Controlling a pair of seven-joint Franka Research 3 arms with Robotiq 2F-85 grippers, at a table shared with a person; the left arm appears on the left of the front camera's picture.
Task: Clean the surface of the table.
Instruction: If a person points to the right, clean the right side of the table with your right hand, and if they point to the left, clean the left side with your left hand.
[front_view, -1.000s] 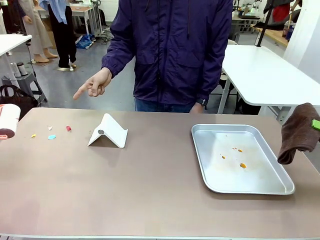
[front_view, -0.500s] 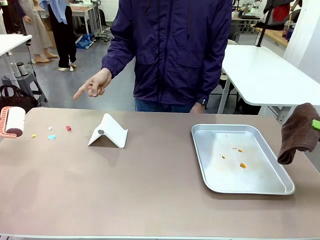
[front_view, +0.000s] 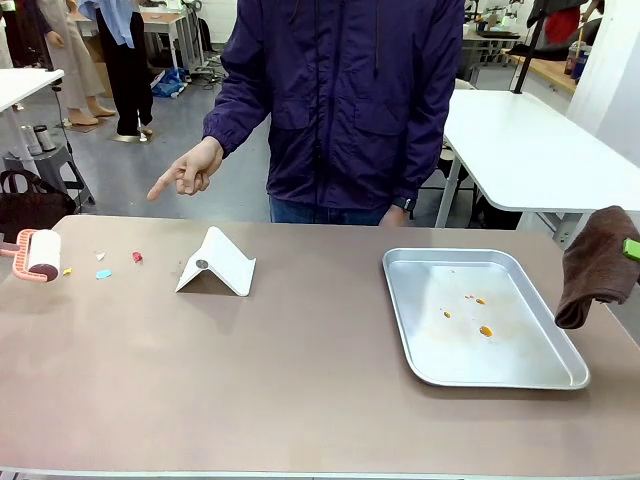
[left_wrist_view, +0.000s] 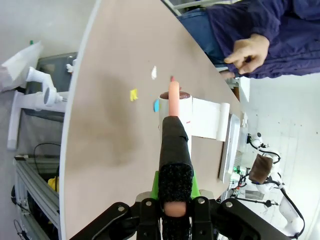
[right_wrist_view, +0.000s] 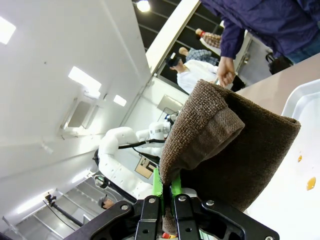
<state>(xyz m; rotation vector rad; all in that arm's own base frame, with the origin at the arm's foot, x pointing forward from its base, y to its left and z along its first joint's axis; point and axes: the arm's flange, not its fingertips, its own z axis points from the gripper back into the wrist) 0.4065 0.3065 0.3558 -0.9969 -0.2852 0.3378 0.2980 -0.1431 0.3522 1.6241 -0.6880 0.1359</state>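
A large white-topped table (front_view: 530, 150) stands on a grey floor (front_view: 130, 170). Far to its left are a second white table (front_view: 20, 85) and a grey stool (front_view: 45, 150).

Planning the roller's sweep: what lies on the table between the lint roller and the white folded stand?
Front view: a yellow scrap, a white scrap, a blue scrap and a red scrap lie on the table there.

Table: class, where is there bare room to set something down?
Bare: the table's whole near strip, and the gap between the white stand and the tray. Crowded: the far left, with scraps beside the roller.
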